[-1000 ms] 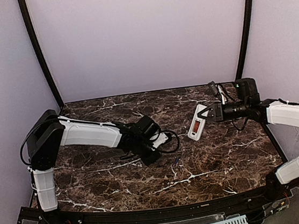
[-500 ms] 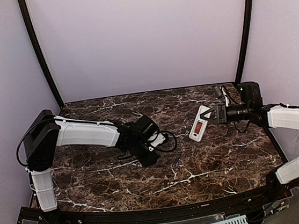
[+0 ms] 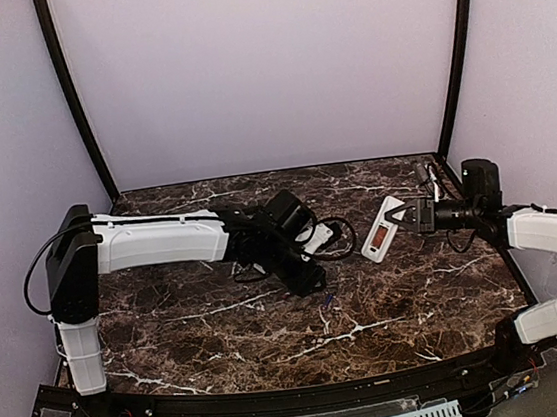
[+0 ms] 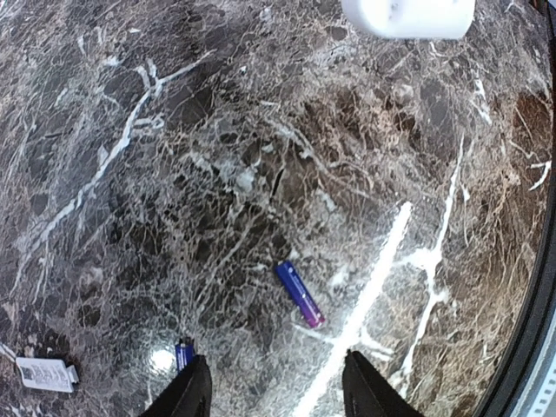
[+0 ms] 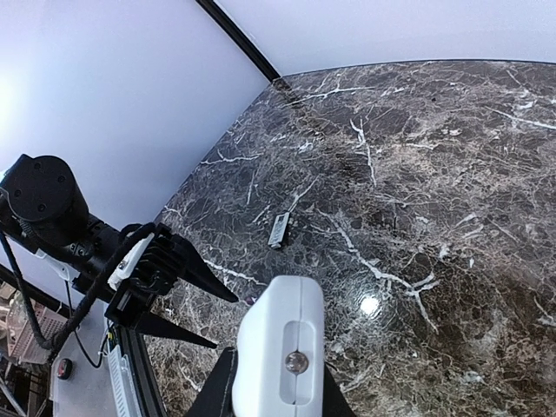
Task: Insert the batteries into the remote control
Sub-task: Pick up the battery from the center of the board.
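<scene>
Two bluish-purple batteries lie on the marble in the left wrist view. One battery (image 4: pixel 300 294) lies clear, just ahead of my open fingers. The other battery (image 4: pixel 183 354) is partly hidden by my left finger (image 4: pixel 193 389). In the top view they show as a small mark (image 3: pixel 325 302). My left gripper (image 4: pixel 274 358) (image 3: pixel 315 281) is open and empty, just above them. My right gripper (image 3: pixel 404 219) (image 5: pixel 276 387) is shut on the white remote control (image 3: pixel 383 230) (image 5: pixel 280 347) and holds it tilted above the table at right. The remote's end also shows in the left wrist view (image 4: pixel 408 16).
A small white flat rectangle (image 5: pixel 278 230) (image 4: pixel 43 373) lies on the marble left of the batteries. The left arm's black cable (image 3: pixel 337 237) loops beside its wrist. Black frame posts (image 3: pixel 70 101) stand at the back corners, with purple walls around.
My left arm has reached to the right, bringing its gripper over the batteries. My right gripper has drawn the remote a little to the right.
</scene>
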Motion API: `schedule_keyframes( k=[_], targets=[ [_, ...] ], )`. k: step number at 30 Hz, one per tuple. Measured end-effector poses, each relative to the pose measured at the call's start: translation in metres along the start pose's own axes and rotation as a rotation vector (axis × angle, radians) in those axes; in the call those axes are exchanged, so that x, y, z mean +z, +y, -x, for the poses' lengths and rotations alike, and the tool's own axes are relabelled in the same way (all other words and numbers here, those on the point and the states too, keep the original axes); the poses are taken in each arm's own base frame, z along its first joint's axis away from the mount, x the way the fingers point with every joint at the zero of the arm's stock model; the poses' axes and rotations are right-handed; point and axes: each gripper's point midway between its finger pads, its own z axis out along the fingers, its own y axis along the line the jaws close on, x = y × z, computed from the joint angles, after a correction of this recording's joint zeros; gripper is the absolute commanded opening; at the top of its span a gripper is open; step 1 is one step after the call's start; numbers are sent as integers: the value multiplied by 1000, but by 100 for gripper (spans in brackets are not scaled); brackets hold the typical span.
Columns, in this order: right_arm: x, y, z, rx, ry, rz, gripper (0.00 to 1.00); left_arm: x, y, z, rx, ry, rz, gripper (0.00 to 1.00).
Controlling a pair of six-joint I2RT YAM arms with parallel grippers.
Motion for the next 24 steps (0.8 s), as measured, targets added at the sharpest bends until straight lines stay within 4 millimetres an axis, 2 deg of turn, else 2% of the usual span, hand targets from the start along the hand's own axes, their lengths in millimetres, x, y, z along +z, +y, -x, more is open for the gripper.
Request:
schedule_keyframes(
  k=[4,12,22,24],
  targets=[
    [-5,0,-1,-9,-15,3,0,10,-6,13,-30,-7,-26,51],
    [-8,3,-4,-5,-22,35,0,46,-6,-1,-67,90,-26,45],
    [-11,6,-5,-13,-32,57,0,63,-8,-5,-71,151,-16,39],
    [-12,6,-5,-13,-32,57,0,67,-7,-9,-69,169,-8,35]
  ],
)
